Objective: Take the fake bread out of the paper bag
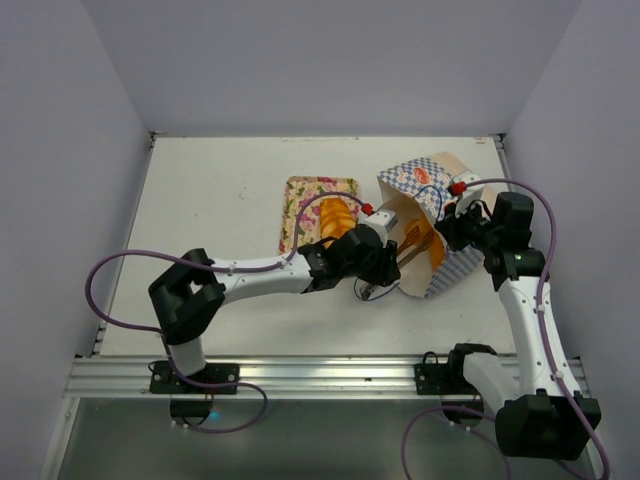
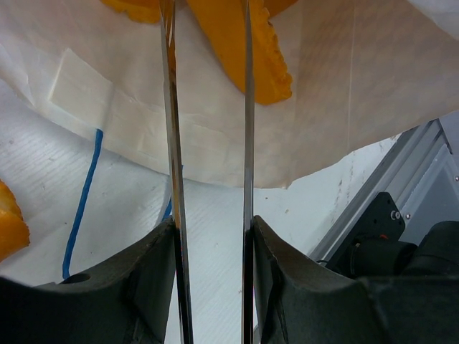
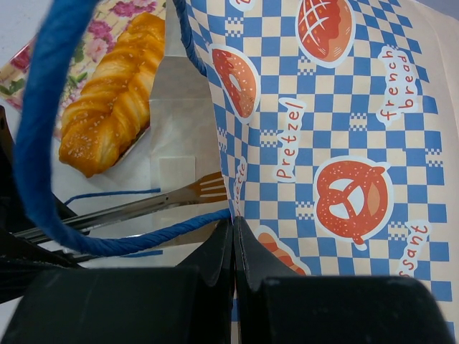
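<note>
Fake bread (image 2: 215, 36) is lying inside the paper bag (image 1: 425, 185), which is resting on its side on the desk (image 1: 200, 200) with its mouth facing the left arm. At least 1 orange piece is showing in the opening. Another twisted pastry (image 3: 115, 107) is sitting on the flowered tray (image 1: 300, 195) just beside the bag, so the job is looking partly done.

The step in hand is the reach into the bag. The left tool (image 2: 211, 240) is clamping a pair of metal tongs (image 3: 204, 188) part-way closed, with its pads pressing on the 2 blades. The right blade is running across the orange piece. Whether the tips are pinching it cannot be told, since they are passing out of the top of the left wrist view.

The right tool (image 3: 233, 229) is pinching fully closed on the bag's checkered rim beside the blue cord handle (image 3: 34, 129), apparently propping the mouth open.

The next move is probably calling for a firmer squeeze on the tongs. After that comes a straight pull out of the mouth toward the tray, with the right tool steadying the bag against dragging.
</note>
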Motion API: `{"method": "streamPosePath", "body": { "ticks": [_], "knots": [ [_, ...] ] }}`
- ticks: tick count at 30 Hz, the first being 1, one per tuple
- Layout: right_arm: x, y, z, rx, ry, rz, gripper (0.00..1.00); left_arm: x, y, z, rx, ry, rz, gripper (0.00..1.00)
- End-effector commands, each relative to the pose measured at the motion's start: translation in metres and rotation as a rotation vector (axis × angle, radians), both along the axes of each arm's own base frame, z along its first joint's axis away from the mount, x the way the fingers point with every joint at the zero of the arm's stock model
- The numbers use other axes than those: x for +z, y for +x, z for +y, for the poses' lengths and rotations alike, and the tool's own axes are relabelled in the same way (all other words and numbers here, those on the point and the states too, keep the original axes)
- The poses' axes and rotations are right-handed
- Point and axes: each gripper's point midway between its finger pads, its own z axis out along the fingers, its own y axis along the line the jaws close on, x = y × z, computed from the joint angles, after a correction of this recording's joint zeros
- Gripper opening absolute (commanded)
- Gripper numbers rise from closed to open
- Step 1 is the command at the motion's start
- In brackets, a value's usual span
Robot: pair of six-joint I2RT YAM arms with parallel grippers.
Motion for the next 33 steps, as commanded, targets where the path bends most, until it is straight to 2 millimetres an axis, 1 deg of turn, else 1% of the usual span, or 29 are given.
{"method": "streamPosePath", "body": {
  "ticks": [1, 9, 12, 17, 21, 23, 27, 29, 32, 33],
  "knots": [
    [0.005, 0.001, 0.004, 0.028, 0.006, -0.03, 0.0, 0.047, 0.0, -0.017, -0.011, -0.121, -0.039, 0.47],
    [0.006, 0.001, 0.004, 0.031, 0.011, -0.033, 0.0, 0.053, -0.003, -0.02, -0.01, -0.143, -0.028, 0.47],
    [0.006, 0.0, 0.005, 0.034, 0.016, -0.028, 0.0, 0.05, -0.003, -0.021, -0.004, -0.143, -0.017, 0.47],
    [0.007, 0.0, 0.005, 0.034, 0.017, -0.032, 0.0, 0.038, -0.001, -0.027, 0.007, -0.133, 0.017, 0.47],
    [0.006, -0.001, 0.006, 0.038, 0.02, -0.029, 0.0, 0.042, 0.0, -0.033, 0.01, -0.148, 0.026, 0.47],
    [0.007, -0.002, 0.007, 0.044, 0.022, -0.03, 0.0, 0.043, 0.001, -0.032, 0.018, -0.147, 0.023, 0.47],
    [0.007, -0.002, 0.007, 0.044, 0.023, -0.03, 0.0, 0.037, 0.004, -0.032, 0.039, -0.12, 0.027, 0.47],
    [0.006, -0.002, 0.007, 0.045, 0.024, -0.028, 0.0, 0.025, 0.004, -0.028, 0.054, -0.081, 0.048, 0.47],
    [0.007, -0.003, 0.008, 0.047, 0.027, -0.029, 0.0, 0.018, 0.006, -0.031, 0.059, -0.068, 0.059, 0.47],
    [0.007, -0.002, 0.008, 0.047, 0.026, -0.031, 0.0, 0.012, 0.006, -0.032, 0.059, -0.057, 0.066, 0.47]
  ]
}}
